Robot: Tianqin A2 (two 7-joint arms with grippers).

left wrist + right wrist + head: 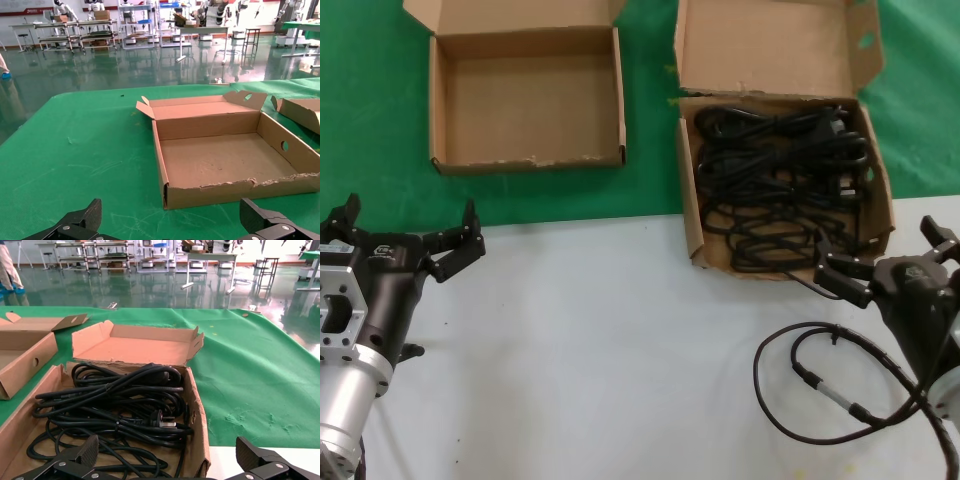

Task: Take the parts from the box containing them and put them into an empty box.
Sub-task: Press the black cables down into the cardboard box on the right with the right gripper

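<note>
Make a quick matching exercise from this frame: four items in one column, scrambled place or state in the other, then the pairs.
Items:
1. power cords
2. shallow short-flapped box
3. left gripper
4. right gripper

States:
A. holds nothing, on the green cloth
B. open, over the white surface on the robot's left
C. piled in the tall-lidded box
D. open, at the near edge of the cord box

Pairs: 1-C, 2-A, 3-B, 4-D

In the head view a strip of green cloth (pixel 650 110) lies open between the empty box (pixel 528 160) at upper left and the cord-filled box (pixel 692 215) at upper right, whose tall lid flap (pixel 770 45) lies folded back beyond its far side.
</note>
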